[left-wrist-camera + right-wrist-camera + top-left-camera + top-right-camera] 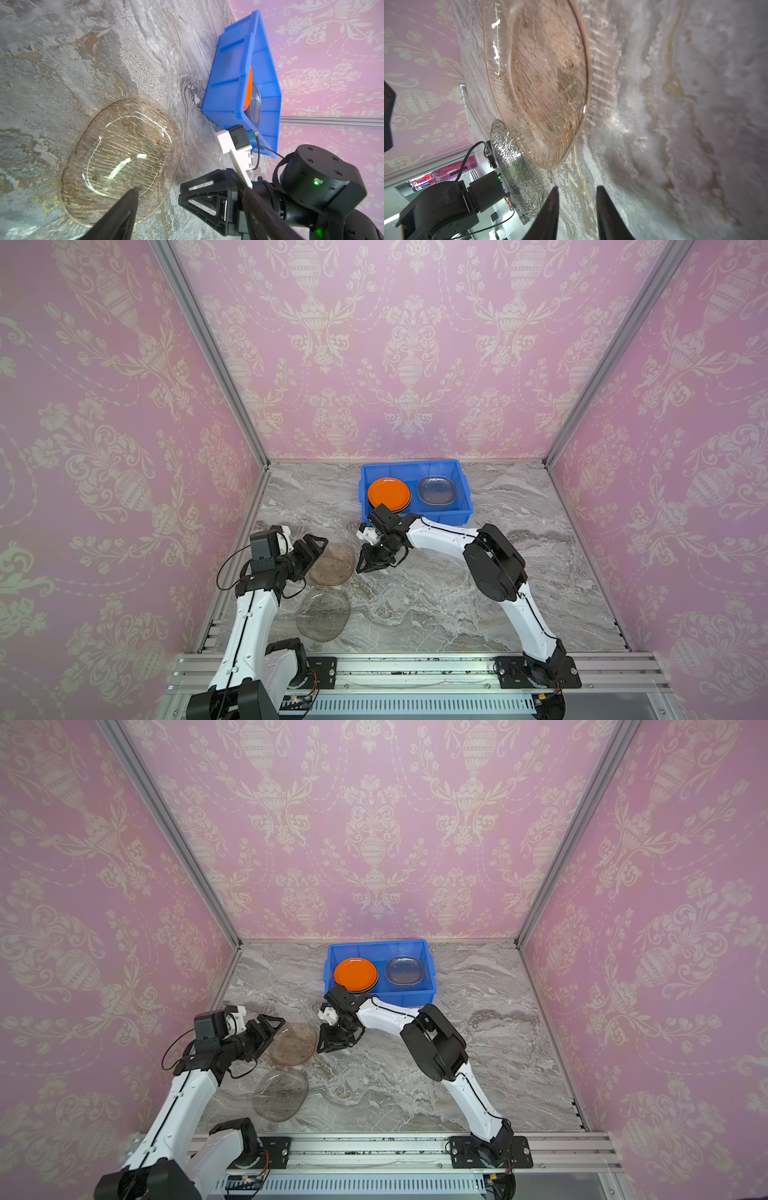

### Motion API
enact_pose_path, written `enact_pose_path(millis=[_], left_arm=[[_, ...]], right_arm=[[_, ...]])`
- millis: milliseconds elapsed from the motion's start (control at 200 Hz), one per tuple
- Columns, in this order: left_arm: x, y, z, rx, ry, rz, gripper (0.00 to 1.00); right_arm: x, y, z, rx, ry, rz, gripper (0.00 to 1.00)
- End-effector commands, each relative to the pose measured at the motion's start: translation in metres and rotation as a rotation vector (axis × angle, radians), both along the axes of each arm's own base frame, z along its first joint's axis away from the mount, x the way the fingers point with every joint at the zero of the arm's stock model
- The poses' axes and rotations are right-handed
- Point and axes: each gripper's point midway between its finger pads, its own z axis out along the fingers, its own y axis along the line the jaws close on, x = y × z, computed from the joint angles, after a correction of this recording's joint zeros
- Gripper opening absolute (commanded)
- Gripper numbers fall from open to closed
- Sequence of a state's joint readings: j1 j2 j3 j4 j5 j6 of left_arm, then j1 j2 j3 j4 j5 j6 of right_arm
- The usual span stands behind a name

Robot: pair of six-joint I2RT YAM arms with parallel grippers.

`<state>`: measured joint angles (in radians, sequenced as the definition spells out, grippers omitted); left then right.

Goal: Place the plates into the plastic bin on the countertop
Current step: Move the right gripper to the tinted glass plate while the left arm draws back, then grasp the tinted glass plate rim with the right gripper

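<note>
I find the blue bin [411, 465] at the back edge of the worktop [457, 597], holding an orange plate [388, 492] and a clear plate [437, 490]. A brown glass plate [336, 567] and a grey glass plate [323, 616] lie near the left edge. The left jaws stand wide apart at the brown plate's rim. The right jaws are narrowly parted and empty, just beside it.

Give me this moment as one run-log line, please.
bin: orange plate, clear plate | countertop: brown plate, grey plate | left claw: open at brown plate | right claw: open, empty
</note>
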<state>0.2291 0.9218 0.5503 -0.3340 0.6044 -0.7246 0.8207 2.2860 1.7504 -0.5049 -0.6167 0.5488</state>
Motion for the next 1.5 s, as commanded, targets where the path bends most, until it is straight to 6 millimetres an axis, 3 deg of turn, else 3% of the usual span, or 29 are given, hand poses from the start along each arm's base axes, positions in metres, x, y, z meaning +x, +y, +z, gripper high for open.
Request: enact_pose_path(millis=[0, 580, 686, 801, 941, 1096, 1261, 1496], left_arm=[[-0.004, -0.002, 0.001, -0.029, -0.007, -0.001, 0.8], [-0.008, 0.005, -0.002, -0.017, -0.006, 0.032, 0.79], [-0.008, 0.007, -0.003, -0.008, -0.004, 0.036, 0.79], [-0.007, 0.008, -0.001, 0.001, -0.008, 0.038, 0.79], [-0.006, 0.011, 0.002, 0.021, -0.01, 0.043, 0.79], [-0.003, 0.015, 0.008, 0.046, -0.024, 0.05, 0.79], [0.004, 0.023, 0.018, 0.082, -0.042, 0.071, 0.8], [0.012, 0.037, 0.05, 0.189, -0.09, 0.085, 0.8]], right_arm=[[-0.003, 0.007, 0.0, 0.01, 0.01, 0.025, 0.33], [0.012, 0.015, -0.027, -0.049, 0.048, -0.003, 0.33], [0.019, 0.016, -0.032, -0.056, 0.053, -0.023, 0.3], [0.029, 0.018, -0.038, -0.052, 0.077, -0.076, 0.15], [0.036, 0.025, -0.04, -0.034, 0.083, -0.103, 0.09], [0.049, 0.034, -0.027, 0.004, 0.052, -0.134, 0.03], [0.073, 0.047, 0.003, 0.07, 0.0, -0.174, 0.0], [0.089, 0.051, 0.046, 0.111, -0.073, -0.189, 0.0]])
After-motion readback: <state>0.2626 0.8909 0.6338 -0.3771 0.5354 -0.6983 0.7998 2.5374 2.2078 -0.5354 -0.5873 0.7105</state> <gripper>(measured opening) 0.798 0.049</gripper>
